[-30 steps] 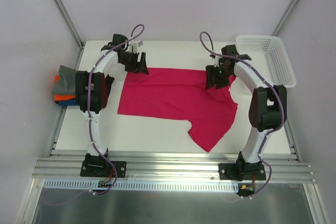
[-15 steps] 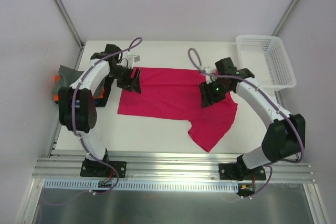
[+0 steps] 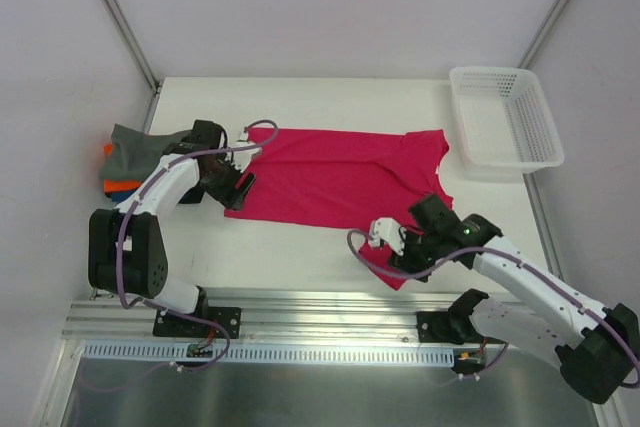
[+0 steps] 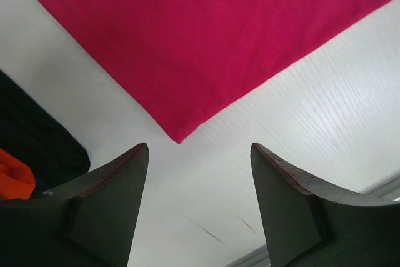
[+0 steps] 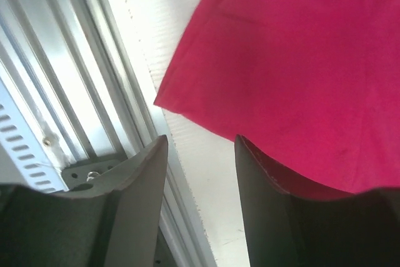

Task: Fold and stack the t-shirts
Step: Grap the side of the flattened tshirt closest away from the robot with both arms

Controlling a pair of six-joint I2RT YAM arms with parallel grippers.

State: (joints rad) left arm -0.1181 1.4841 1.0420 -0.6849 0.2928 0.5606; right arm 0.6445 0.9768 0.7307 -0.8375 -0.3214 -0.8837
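Where the white table (image 3: pixel 330 102) runs out toward two o'clock, a white lattice basket (image 3: pixel 487 71) stands, its lattice floor showing from wall to wall. A sleeve of the magenta shirt (image 3: pixel 330 182) lies just beside the basket's near-left corner. That shirt is spread flat over the table's middle, with one tail trailing toward five o'clock at the near metal rail (image 3: pixel 330 312). At nine o'clock sits a stack of folded shirts (image 3: pixel 125 162), grey over orange and blue, and the left arm lies between it and the spread shirt. The left gripper (image 4: pixel 199 148) has its fingers spread over bare table just off the shirt's eight-o'clock corner, holding nothing. The right gripper (image 5: pixel 201 139) hovers at the five-o'clock tail with its fingers parted, and the right arm hides part of that tail.
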